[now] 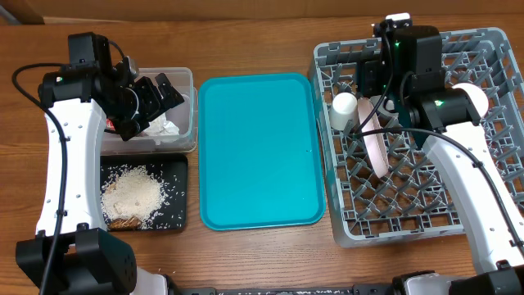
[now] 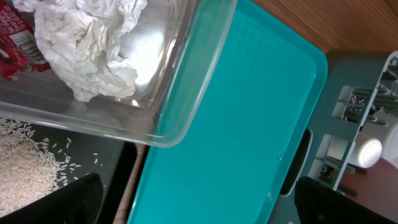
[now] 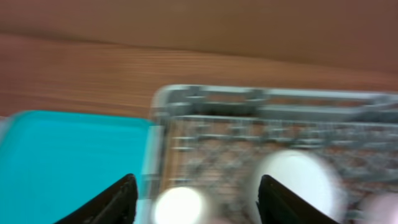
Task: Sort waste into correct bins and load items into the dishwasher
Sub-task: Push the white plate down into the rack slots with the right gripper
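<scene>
My left gripper (image 1: 151, 98) is open and empty above the clear tub (image 1: 190, 106); its wrist view (image 2: 205, 205) looks down past the tub rim (image 2: 180, 106). The tub holds a crumpled white tissue (image 2: 93, 43) and a red wrapper (image 2: 15, 43). Rice (image 1: 131, 195) with brown bits lies in the black tray (image 1: 176, 168). My right gripper (image 1: 372, 78) is open and empty over the grey dish rack (image 1: 426, 205). In the rack a white cup (image 1: 345, 106) lies next to a pink plate (image 1: 375, 143) standing on edge. The blurred right wrist view shows the cup (image 3: 179, 205) and a larger white round thing (image 3: 295, 180).
The teal serving tray (image 1: 258, 147) lies between the bins and the rack, with nothing on it. It fills much of the left wrist view (image 2: 249, 112). Bare wooden table surrounds everything.
</scene>
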Robot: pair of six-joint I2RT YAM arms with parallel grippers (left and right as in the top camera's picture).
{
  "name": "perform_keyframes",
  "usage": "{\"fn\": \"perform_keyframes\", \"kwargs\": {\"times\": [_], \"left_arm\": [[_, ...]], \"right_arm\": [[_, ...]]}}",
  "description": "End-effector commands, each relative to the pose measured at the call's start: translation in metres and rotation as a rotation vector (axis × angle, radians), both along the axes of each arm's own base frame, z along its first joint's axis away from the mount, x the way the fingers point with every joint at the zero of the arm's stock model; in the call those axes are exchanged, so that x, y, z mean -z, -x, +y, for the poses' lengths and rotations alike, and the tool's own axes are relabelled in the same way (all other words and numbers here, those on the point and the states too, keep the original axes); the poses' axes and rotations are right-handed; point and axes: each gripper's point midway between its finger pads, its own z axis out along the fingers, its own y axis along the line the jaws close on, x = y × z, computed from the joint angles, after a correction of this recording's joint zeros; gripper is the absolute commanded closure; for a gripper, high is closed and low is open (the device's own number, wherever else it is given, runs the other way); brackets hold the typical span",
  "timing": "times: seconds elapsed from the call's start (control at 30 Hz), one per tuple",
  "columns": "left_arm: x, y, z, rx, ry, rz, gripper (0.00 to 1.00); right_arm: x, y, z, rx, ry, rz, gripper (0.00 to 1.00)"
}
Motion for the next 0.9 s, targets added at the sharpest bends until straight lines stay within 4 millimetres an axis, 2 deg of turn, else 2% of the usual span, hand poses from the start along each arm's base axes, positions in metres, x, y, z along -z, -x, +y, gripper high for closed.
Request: {"fn": "perform_keyframes", "kwargs": {"times": [0.0,0.2,0.4,0.53,0.6,0.67,0.87], "left_arm": [[-0.018,-0.002,0.001,-0.006,-0.013,-0.052,0.00],[-0.018,-0.002,0.001,-0.006,-0.013,-0.052,0.00],[-0.018,-0.002,0.001,-0.006,-0.013,-0.052,0.00],[-0.018,-0.002,0.001,-0.006,-0.013,-0.052,0.00],[-0.018,-0.002,0.001,-0.006,-0.013,-0.052,0.00],[-0.018,-0.002,0.001,-0.006,-0.013,-0.052,0.00],[-0.018,-0.002,0.001,-0.006,-0.013,-0.052,0.00]], "right_arm": [[-0.007,0.018,0.039,-0.080,-0.283,0.081,0.40],[0.016,0.029,0.048,-0.037,-0.336,0.209,0.41],[0.039,0.036,0.079,-0.103,-0.312,0.277,0.42],[0.055,0.049,0.100,-0.144,-0.288,0.347,0.42],[0.065,0.056,0.103,-0.142,-0.260,0.381,0.42],[0.073,0.059,0.097,-0.108,-0.210,0.401,0.42],[0.090,0.063,0.048,0.070,-0.001,0.422,0.41]]}}
